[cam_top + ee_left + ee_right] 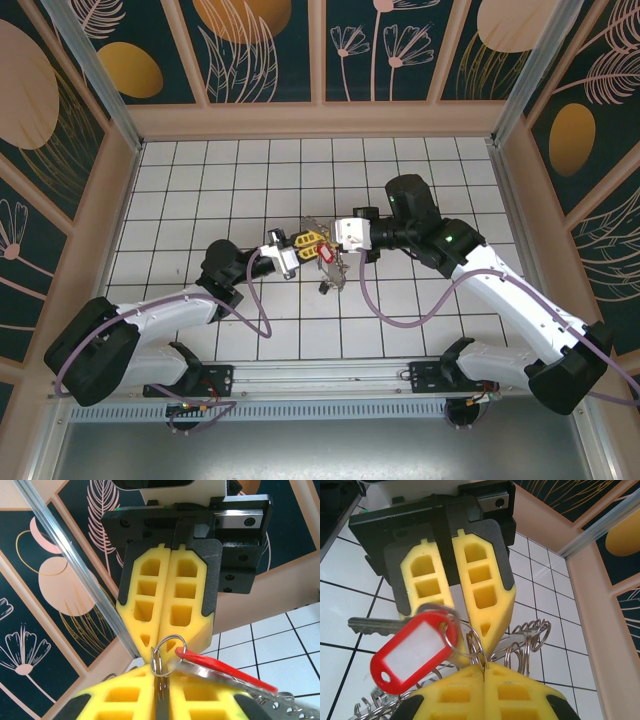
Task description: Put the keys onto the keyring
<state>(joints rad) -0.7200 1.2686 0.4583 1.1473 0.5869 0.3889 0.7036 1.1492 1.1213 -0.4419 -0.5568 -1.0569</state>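
Closest to the right wrist camera, the right gripper [483,670] has its yellow jaws pressed flat together. The wire of a small split ring [470,647] runs down into the seam at their tips, so they are clenched on that ring. On the ring hangs a red plastic tag [412,652] with a white label window, and a silvery key [370,626] lies crosswise behind the tag.

Facing it tip to tip is the left gripper [160,680]. Its jaws stand a sliver apart with the ring's wire in the slot between them; I cannot tell whether they press on it. Just right of the tips in the right wrist view, coils of further small rings [530,640] bunch together.

From above, both grippers meet over the middle of the white tiled worktop [200,180]. The keyring [332,272], with its cluster of metal keys, sits just on the arm-base side of the meeting point, right beside the red tag.
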